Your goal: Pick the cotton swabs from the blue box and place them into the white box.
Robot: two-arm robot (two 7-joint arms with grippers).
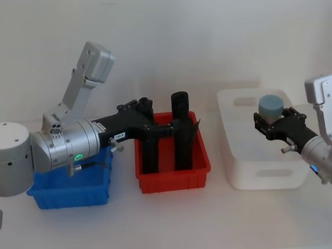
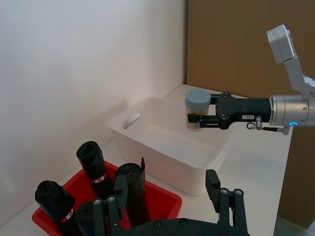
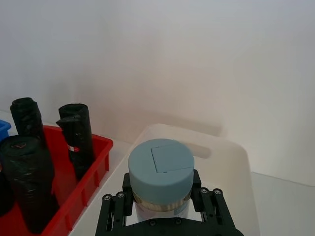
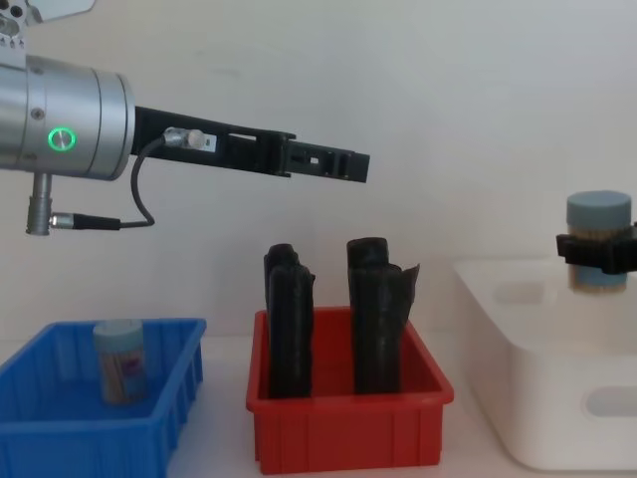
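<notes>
My right gripper is shut on a cotton swabs tub with a pale blue lid, holding it upright over the white box. The right wrist view shows the tub between the fingers, above the box's rim. From the chest, the held tub hangs just above the box rim. Another cotton swabs tub stands in the blue box. My left gripper is open and holds nothing, raised above the red bin, and shows high in the chest view.
A red bin with tall black rolls stands between the blue box and the white box. A white wall runs close behind all three bins. My left arm's silver body hangs over the blue box.
</notes>
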